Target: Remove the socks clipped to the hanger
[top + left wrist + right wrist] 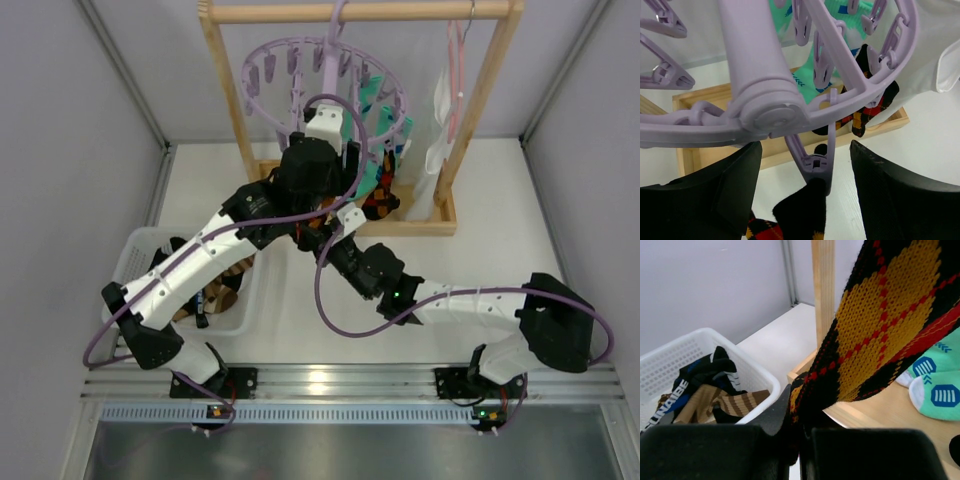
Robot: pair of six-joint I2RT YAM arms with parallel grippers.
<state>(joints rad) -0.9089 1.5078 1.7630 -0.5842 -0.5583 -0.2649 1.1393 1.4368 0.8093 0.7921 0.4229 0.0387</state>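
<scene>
Partway | some socks [705, 390] lying in basket [660, 365] | mint socks [935, 390] and argyle sock [880, 325] hanging clipped on hanger [755, 60] | right gripper [800, 435] pinching argyle sock | left gripper [805, 160] hovering spread around its peg [817, 167]

A tall frame of pale wood [420, 11] stands at the far side of the white tabletop [520, 240]. Its top bar is carried on two slanted posts that rise from a shallow wooden base tray [425, 226]. Near the right post a thin pink hanger [458, 60] hooks over the bar, and a limp white cloth [435, 160] hangs from it, seemingly draped rather than pegged. A white perforated plastic basket [138, 240] sits on the table's left side, close to the grey wall panel [60, 130]. A ribbed aluminium rail [340, 382] runs along the near edge.
</scene>
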